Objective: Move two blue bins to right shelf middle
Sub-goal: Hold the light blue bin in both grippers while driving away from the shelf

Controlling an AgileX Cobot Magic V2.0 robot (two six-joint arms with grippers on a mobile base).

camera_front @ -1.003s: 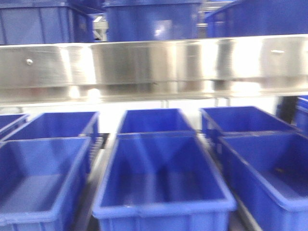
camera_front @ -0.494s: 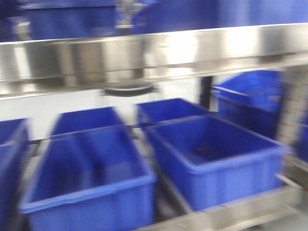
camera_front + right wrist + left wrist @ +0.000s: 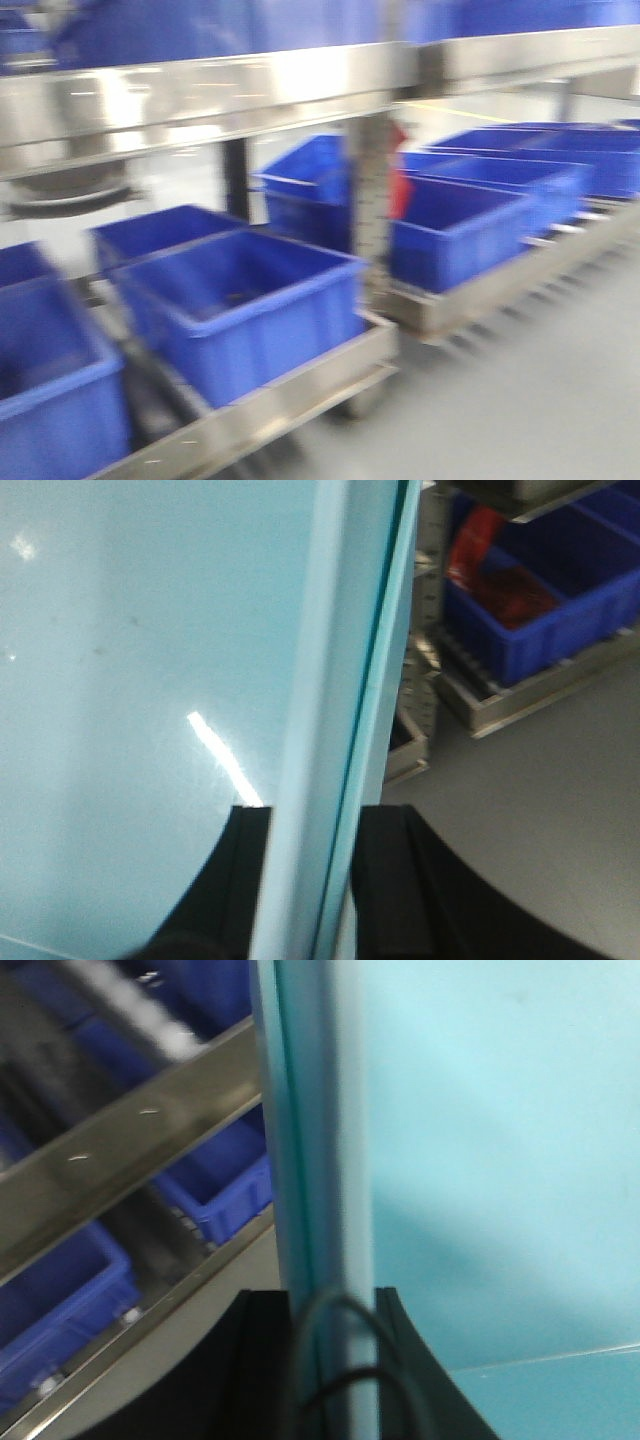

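- Left wrist-mounted view: the left hand (image 3: 325,1360) is clamped on a wall of the pale-blue bins (image 3: 500,1160), lower centre.
- The right hand (image 3: 315,880) is closed on another wall — the load is likely shared for carrying.

I read no text, label, brand or number in any view. The smooth walls of the pale blue bins (image 3: 480,1140) show only plain colour in both my wrist views. The steel shelf rail (image 3: 200,95) is blurred. The dark blue bins (image 3: 240,300) below this rail are blurred too, so I cannot tell any marking there.
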